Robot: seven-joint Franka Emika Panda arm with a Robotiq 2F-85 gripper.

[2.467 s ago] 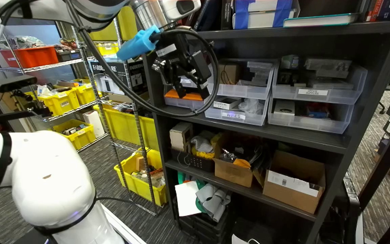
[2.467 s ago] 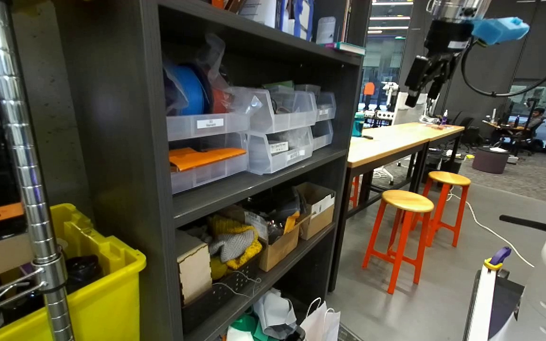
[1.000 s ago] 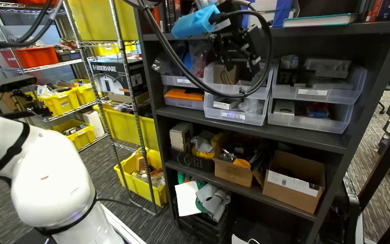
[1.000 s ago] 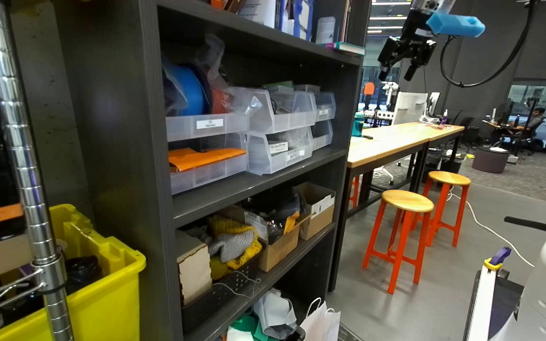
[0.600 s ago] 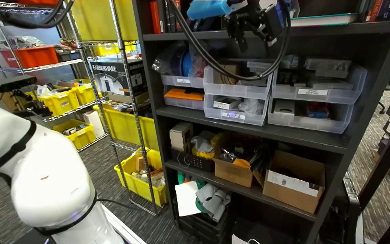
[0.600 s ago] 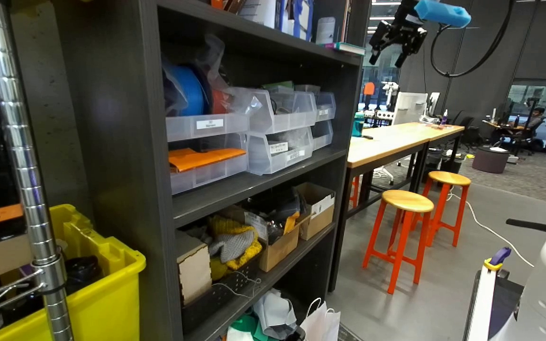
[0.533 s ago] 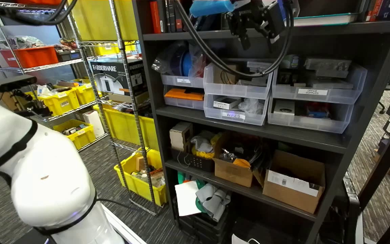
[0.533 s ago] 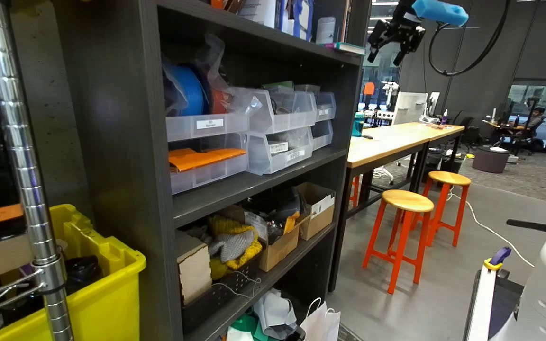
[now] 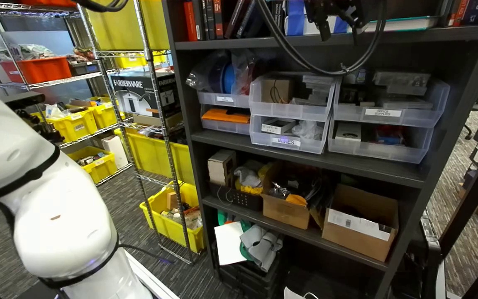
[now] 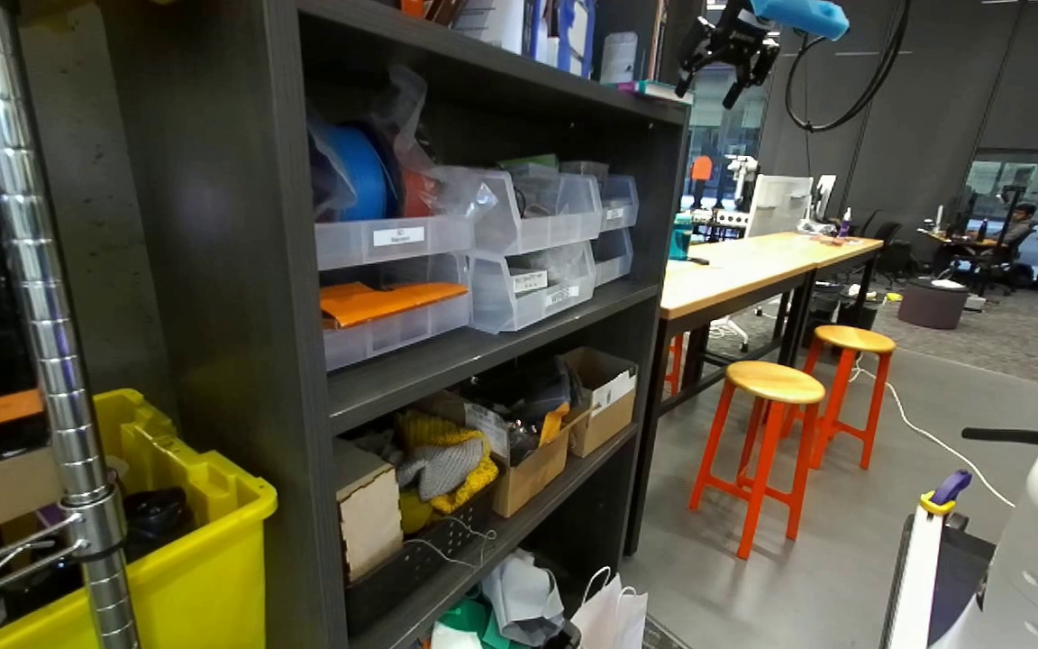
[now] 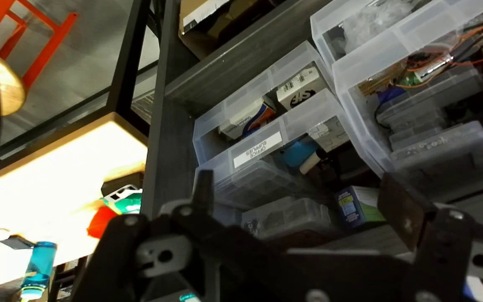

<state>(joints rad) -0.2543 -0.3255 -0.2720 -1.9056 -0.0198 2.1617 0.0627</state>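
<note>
The end effector [image 10: 708, 95] hangs in front of the bookcase [image 10: 222, 270], its fingers spread well apart with nothing between or against them. Below and ahead of it, on a shelf [image 9: 230, 144], stand clear plastic bins [image 9: 291, 112], the things nearest to it. In the wrist view the gap between the fingertips faces the bin labelled OFFICE SUPPLIES [image 11: 220, 165], with flat clear cases [image 11: 283, 216] inside and a small blue-and-green box [image 11: 361, 207] seen close beside one fingertip, though farther off. The neighbouring bin [image 11: 363, 65] lies out past that same finger. A good approach to these bins would lower the end effector clear of the upper shelf board [image 9: 409, 36] before pressing forward, since that edge appears near fingertip height. Wide-set fingers suit this, and would best pass over the bin's rim instead of nudging its front wall. The cable [image 9: 334, 72] loops below the fingertips and might snag, so slow moves, checked in both exterior views, seem wise.
</note>
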